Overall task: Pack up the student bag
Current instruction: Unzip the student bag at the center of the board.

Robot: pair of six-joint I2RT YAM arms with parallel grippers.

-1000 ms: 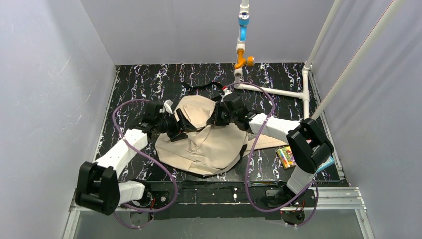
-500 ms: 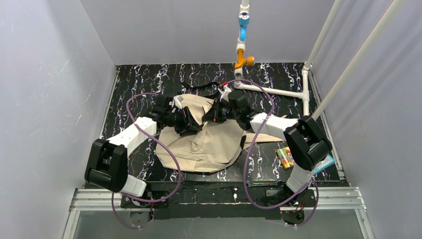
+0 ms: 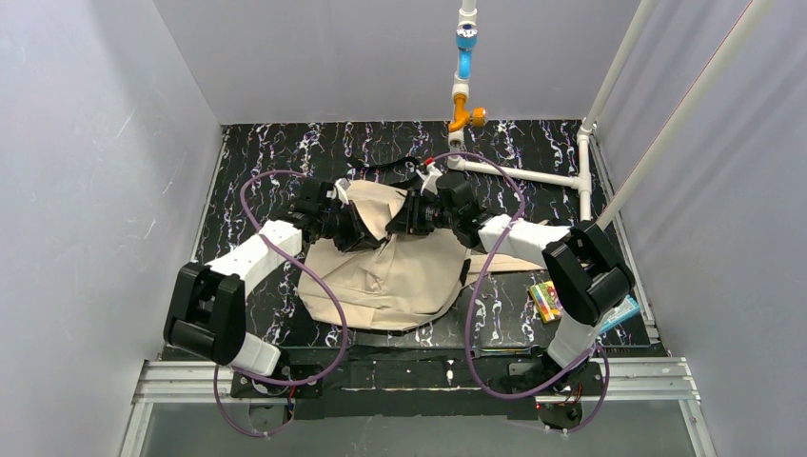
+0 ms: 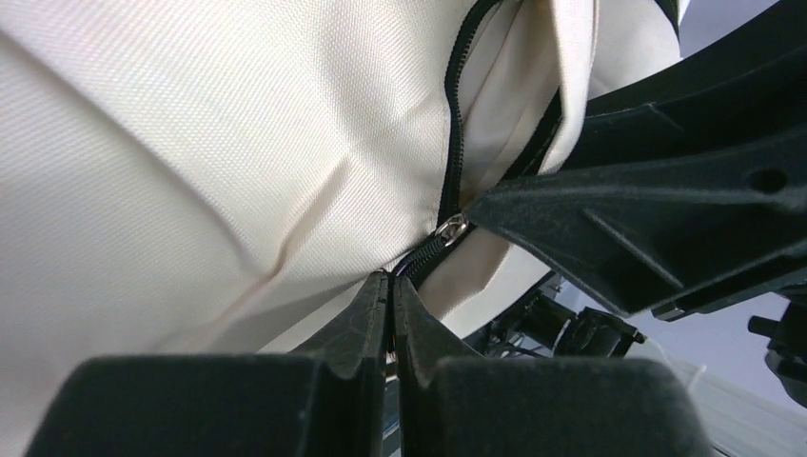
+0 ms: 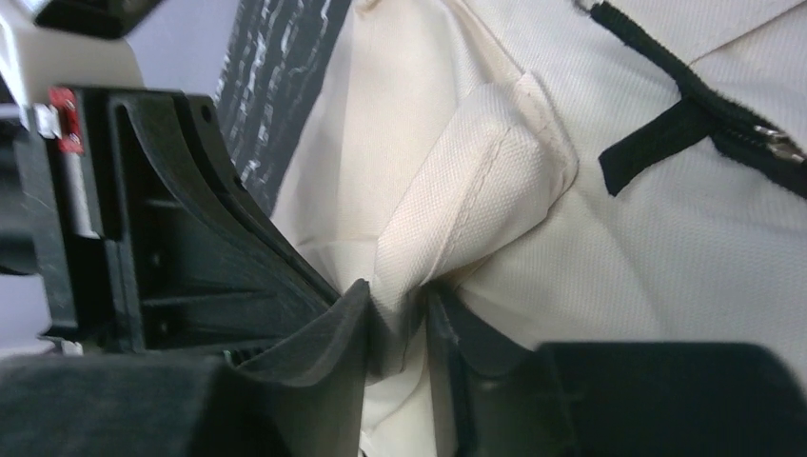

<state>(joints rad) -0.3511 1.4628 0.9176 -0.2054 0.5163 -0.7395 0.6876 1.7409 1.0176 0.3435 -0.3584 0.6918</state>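
Beige student bag (image 3: 400, 276), pinched once
Left gripper (image 4: 390, 282) closed on fabric at its black zipper (image 4: 448, 171); right gripper (image 5: 400, 307) is partly open around a fabric fold.

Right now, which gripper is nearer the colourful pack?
Right. Right gripper, on the student bag, sits left of and beyond the colourful pack; left gripper is further left.

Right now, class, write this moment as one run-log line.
left gripper: shut on zipper | right gripper: partly open around student bag fold | colourful books: on table, unpacked
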